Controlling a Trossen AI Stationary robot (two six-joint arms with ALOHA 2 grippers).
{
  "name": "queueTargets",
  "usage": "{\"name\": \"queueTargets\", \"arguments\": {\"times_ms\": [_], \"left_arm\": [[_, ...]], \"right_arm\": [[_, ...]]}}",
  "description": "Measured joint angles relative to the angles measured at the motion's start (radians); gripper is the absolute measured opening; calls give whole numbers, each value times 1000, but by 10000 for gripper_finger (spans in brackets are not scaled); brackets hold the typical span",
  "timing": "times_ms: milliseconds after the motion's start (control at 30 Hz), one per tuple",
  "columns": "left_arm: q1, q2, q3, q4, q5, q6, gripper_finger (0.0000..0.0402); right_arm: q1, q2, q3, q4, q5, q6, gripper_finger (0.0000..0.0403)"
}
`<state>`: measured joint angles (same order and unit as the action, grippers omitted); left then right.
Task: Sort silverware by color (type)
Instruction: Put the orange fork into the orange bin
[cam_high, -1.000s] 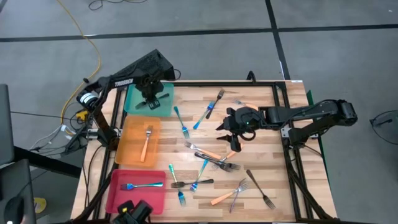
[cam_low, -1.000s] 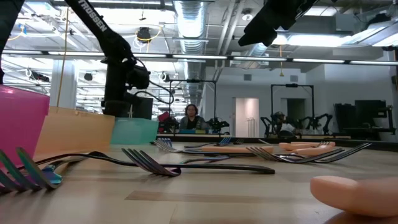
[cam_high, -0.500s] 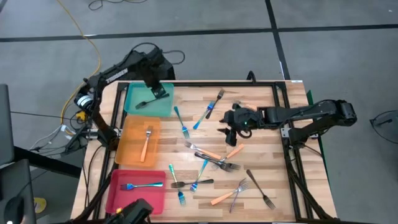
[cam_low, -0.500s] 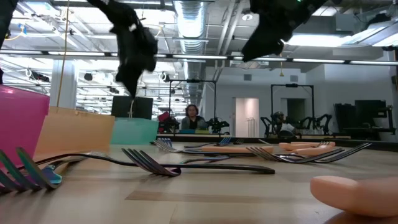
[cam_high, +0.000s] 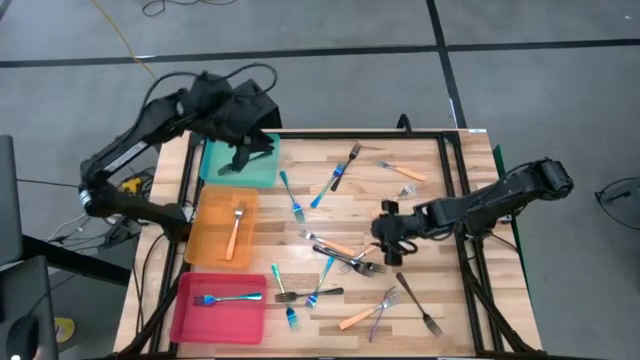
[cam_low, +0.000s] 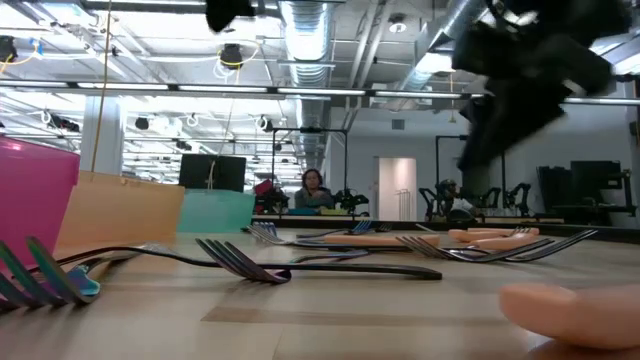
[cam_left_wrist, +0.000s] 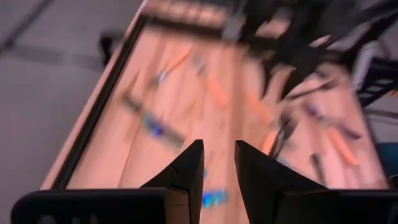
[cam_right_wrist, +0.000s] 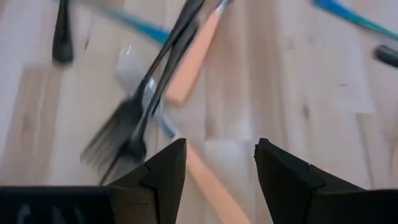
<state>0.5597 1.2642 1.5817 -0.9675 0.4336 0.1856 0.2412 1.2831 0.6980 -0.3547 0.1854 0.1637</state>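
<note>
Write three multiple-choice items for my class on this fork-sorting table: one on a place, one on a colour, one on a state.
1. Where is the right gripper?
A. Over the pile of forks at mid-table
B. Over the pink tray
C. Off the table

2. What colour is the handle of the fork in the orange tray?
A. Teal
B. Orange
C. Black

3. How do the right gripper's fingers stand?
A. Shut on a fork
B. Apart and empty
C. Shut on a tray

Answers:
1 A: the high view shows it above the tangled forks.
2 B: its handle matches the tray.
3 B: the right wrist view shows nothing held between the fingers.
</note>
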Motion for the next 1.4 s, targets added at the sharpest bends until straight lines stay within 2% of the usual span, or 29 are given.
{"name": "queueTargets", "arguments": {"times_ms": [200, 400, 500, 733, 1000, 1100, 1333, 1400], "left_arm": [[-188, -85, -67, 149, -2, -39, 76], [-337, -120, -167, 253, -3, -60, 76], [-393, -122, -219, 308, -31, -56, 76], [-454, -118, -267, 343, -127, -66, 76], [-485, -117, -296, 394, -134, -81, 76], [-489, -118, -296, 395, -134, -82, 76], [-495, -118, -296, 399, -134, -79, 76], [-495, -118, -296, 399, -135, -65, 76]], "right_arm": [[5, 0, -79, 65, -1, -133, 210], [5, 22, -88, 93, -4, -229, 210], [5, 60, -87, 161, -36, -271, 210], [-14, 160, -88, 185, -62, -311, 210], [-56, 266, -84, 196, -138, -322, 208], [-64, 276, -83, 191, -138, -296, 189], [-75, 271, -86, 187, -138, -261, 81], [-75, 271, -86, 179, -136, -251, 73]]}}
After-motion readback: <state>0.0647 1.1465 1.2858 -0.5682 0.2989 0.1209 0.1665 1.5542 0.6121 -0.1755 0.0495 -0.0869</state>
